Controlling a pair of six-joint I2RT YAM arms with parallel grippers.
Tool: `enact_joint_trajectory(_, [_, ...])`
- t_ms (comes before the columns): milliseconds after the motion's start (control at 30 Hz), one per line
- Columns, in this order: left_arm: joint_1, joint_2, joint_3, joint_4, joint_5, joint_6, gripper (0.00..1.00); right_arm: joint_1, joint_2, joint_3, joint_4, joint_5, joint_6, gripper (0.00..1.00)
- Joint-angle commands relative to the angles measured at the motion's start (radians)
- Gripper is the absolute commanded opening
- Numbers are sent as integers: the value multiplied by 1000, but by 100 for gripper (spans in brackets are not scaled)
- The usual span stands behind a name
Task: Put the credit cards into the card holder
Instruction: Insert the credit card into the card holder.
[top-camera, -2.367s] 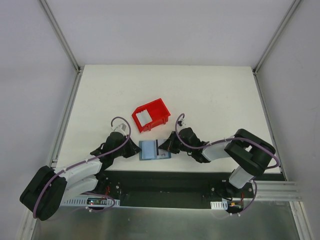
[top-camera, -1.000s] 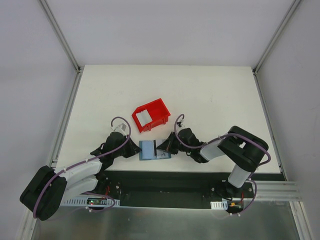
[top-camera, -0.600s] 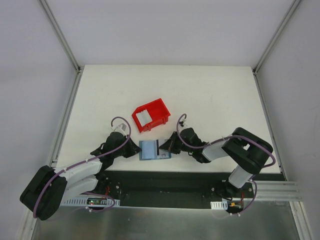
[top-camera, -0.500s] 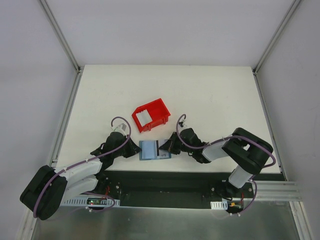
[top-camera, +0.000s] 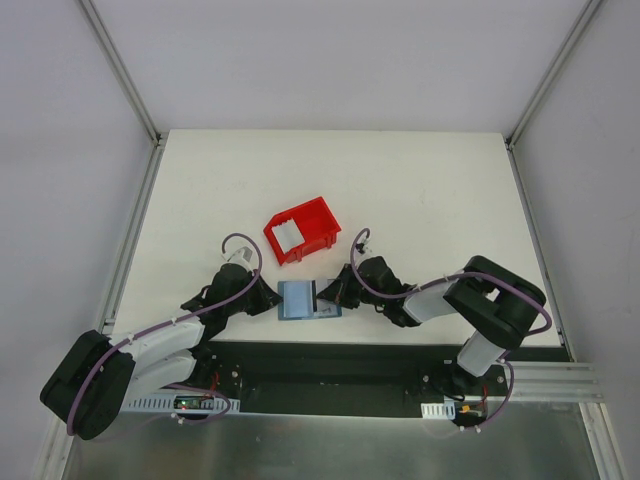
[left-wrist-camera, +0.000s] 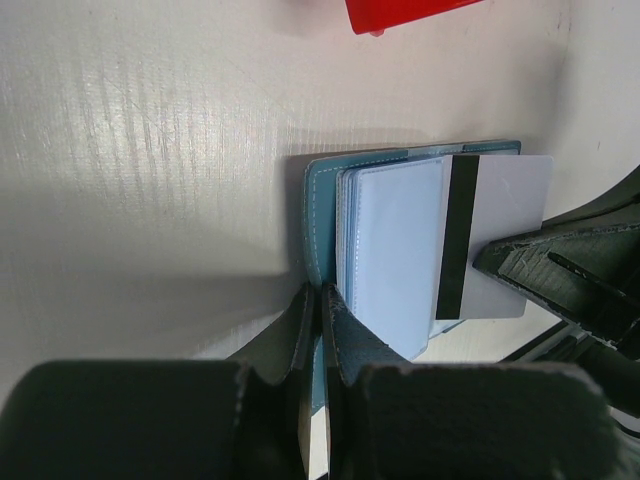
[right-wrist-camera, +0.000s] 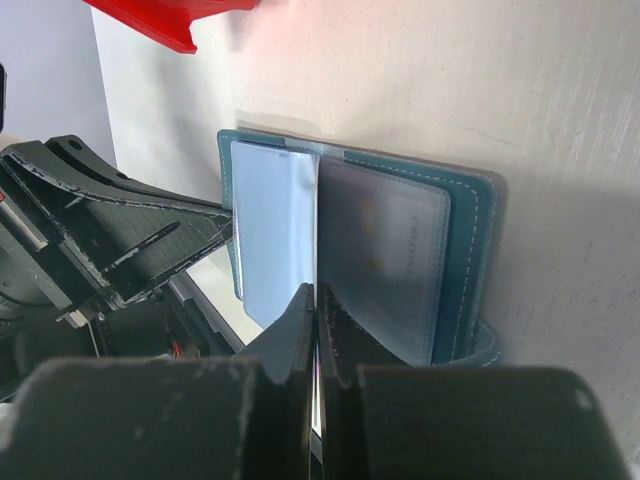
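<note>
- Two grippers meet at the card holder (top-camera: 298, 300), which lies open on the white table (top-camera: 420, 200) near its front edge.
- Left gripper (left-wrist-camera: 318, 305): clamped on the holder's teal border.
- Right gripper (right-wrist-camera: 315, 300): pinched on one white credit card (left-wrist-camera: 495, 235) bearing a black magnetic stripe (left-wrist-camera: 460, 240). The card overlaps the pale blue pockets (left-wrist-camera: 390, 250); whether it sits inside a slot cannot be told.
- Print behind the clear window pocket (right-wrist-camera: 385, 260) is faint and unreadable.
- Beyond the holder stands the red bin (top-camera: 312, 222), containing more white cards (top-camera: 288, 235).
</note>
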Motion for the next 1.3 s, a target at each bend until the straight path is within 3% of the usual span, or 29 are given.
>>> enact_joint_trajectory(0, [-5,8,-19,-5,-2,1,0,24,1,10,31,6,-15,0])
enact_joint_trajectory(633, [-5,2,-17,-11,-10,4,0,20,-82,13,-59,61,-74,0])
enact_joint_trajectory(1000, [-5,15,-25,1,-10,2,0,30,35,22,76,-5,-20,1])
enact_joint_trajectory(1267, [-5,13,-24,1,-10,1,0,30,-31,3,60,32,-44,0])
